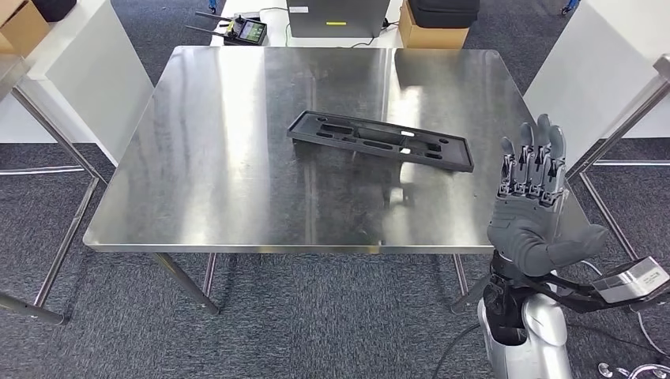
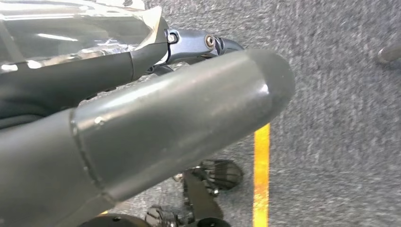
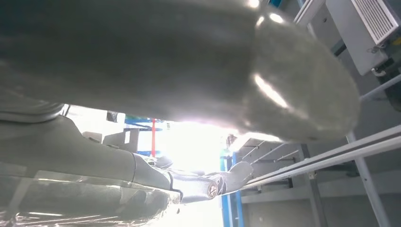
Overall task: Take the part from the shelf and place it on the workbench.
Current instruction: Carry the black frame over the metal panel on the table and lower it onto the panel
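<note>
Black part (image 1: 381, 140) flat on steel counter (image 1: 221, 158), right of centre, long axis tilted 10-to-4 o'clock. Right hand (image 1: 531, 204) released, fingers straight, raised off counter's right edge, clear of part. Left hand (image 2: 142, 127) state unclear.

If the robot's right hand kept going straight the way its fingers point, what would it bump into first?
Probably nothing soon. The right hand is open, fingers pointing forward along the workbench's right edge. The black part lies off to its left, outside that line. Depth is hard to judge.
</note>
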### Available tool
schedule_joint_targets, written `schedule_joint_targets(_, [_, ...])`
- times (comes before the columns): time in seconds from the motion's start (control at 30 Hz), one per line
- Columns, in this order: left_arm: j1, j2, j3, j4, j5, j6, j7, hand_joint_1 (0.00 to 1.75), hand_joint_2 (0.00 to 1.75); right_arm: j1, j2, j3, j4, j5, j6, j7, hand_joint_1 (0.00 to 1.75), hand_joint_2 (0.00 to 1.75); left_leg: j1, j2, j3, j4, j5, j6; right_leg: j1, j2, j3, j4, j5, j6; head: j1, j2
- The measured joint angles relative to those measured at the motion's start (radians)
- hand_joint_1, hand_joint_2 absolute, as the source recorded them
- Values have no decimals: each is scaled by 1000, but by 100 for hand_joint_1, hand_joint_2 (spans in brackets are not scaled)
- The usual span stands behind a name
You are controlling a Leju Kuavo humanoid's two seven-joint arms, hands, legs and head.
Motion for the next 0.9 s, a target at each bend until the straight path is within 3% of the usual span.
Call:
schedule_joint_targets(0.07, [0, 0, 0, 0, 1, 1, -1, 0, 0, 1, 0, -1, -7, 4, -1, 0, 0, 0, -2, 0, -18, 8, 14, -11, 2, 2, 101, -141, 9, 2, 0, 0])
schedule_joint_targets(0.1, [1, 0, 0, 0, 3, 2, -2, 0, 0, 1, 0, -3, -10, 5, -1, -1, 0, 0, -4, -1, -24, 11, 21, -18, 6, 3, 127, -185, 5, -4, 0, 0])
schedule_joint_targets(0.17, [3, 0, 0, 0, 8, 3, -6, 0, 0, 7, 1, -9, -16, 10, -5, -1, 0, 0, -6, -2, -28, 12, 35, -28, 13, 5, 129, -205, 4, -20, -1, 0])
schedule_joint_targets(0.2, [5, 1, 0, 0, 9, 3, -8, 0, 0, 12, 1, -14, -18, 14, -8, -1, 0, 0, -3, -3, -31, 14, 37, -32, 8, 3, 123, -206, 9, -29, 0, 0])
schedule_joint_targets(0.23, [8, 2, 0, 0, 11, 3, -10, 0, 0, 18, 2, -19, -20, 18, -14, -1, 0, 0, -1, -4, -36, 24, 24, -36, 5, 1, 119, -205, 17, -40, 0, 0])
schedule_joint_targets(0.27, [11, 4, 0, 0, 12, 3, -12, 0, 0, 26, 3, -24, -24, 21, -20, -1, 0, 0, 1, -5, -46, 51, -8, -40, 1, -1, 114, -206, 25, -53, 0, 0])
schedule_joint_targets(0.33, [17, 5, 0, 0, 13, 3, -14, 0, 0, 47, 6, -34, -35, 28, -30, -3, 0, 0, 4, -5, -77, 156, -106, -47, 3, -4, 99, -205, 43, -71, -3, 0])
schedule_joint_targets(0.37, [20, 6, 1, 0, 15, 3, -15, 0, 0, 60, 8, -40, -41, 31, -34, -5, 0, 0, 4, -5, -92, 220, -147, -50, 6, -4, 88, -204, 52, -74, -4, 0])
schedule_joint_targets(0.4, [22, 7, 1, 0, 18, 3, -15, 0, 0, 75, 11, -47, -47, 35, -39, -8, 0, 0, 4, -5, -97, 268, -166, -52, 8, -5, 78, -203, 60, -75, -4, 0])
schedule_joint_targets(0.43, [24, 8, 1, 0, 22, 3, -15, 0, 0, 91, 14, -53, -54, 38, -43, -11, 0, 0, 5, -5, -88, 287, -166, -51, 10, -5, 67, -202, 67, -74, -4, 0])
schedule_joint_targets(0.47, [25, 10, 2, 0, 26, 3, -14, 0, 0, 106, 18, -60, -61, 41, -46, -15, 0, 0, 5, -5, -59, 269, -150, -49, 12, -6, 58, -200, 73, -72, -4, 0])
schedule_joint_targets(0.57, [27, 15, 3, -2, 31, 2, -14, 0, 0, 139, 32, -78, -86, 47, -51, -20, 0, 0, 1, -6, 83, 79, -105, -31, 16, -5, 41, -197, 88, -64, -4, 0])
schedule_joint_targets(0.63, [27, 18, 3, -3, 32, 1, -16, 0, 0, 153, 40, -92, -98, 50, -55, -19, 0, 0, -6, -7, 124, 10, -107, -20, 16, -6, 36, -197, 98, -51, -4, 0])
schedule_joint_targets(0.73, [28, 19, 4, -3, 33, 0, -18, 0, 0, 178, 53, -117, -110, 56, -58, -14, 0, 0, -10, -4, 119, -9, -85, -2, 16, -5, 25, -191, 102, -32, -4, 0])
schedule_joint_targets(0.8, [28, 19, 5, -3, 34, 0, -19, 0, 0, 200, 58, -138, -113, 60, -60, -10, 0, 0, -6, -1, 104, -21, -60, 13, 17, -3, -5, -130, 49, -38, -1, 0])
schedule_joint_targets(0.87, [29, 19, 6, -3, 34, 1, -19, 0, 0, 225, 63, -159, -112, 62, -62, -5, 0, 0, -7, 0, 78, -22, -41, 18, 12, -1, -47, -7, -31, -45, 1, 0])
schedule_joint_targets(0.9, [29, 19, 7, -3, 35, 1, -18, 0, 0, 239, 67, -168, -110, 64, -65, -2, 0, 0, -8, 0, 64, -21, -31, 17, 10, -1, -60, 48, -53, -41, 1, 0])
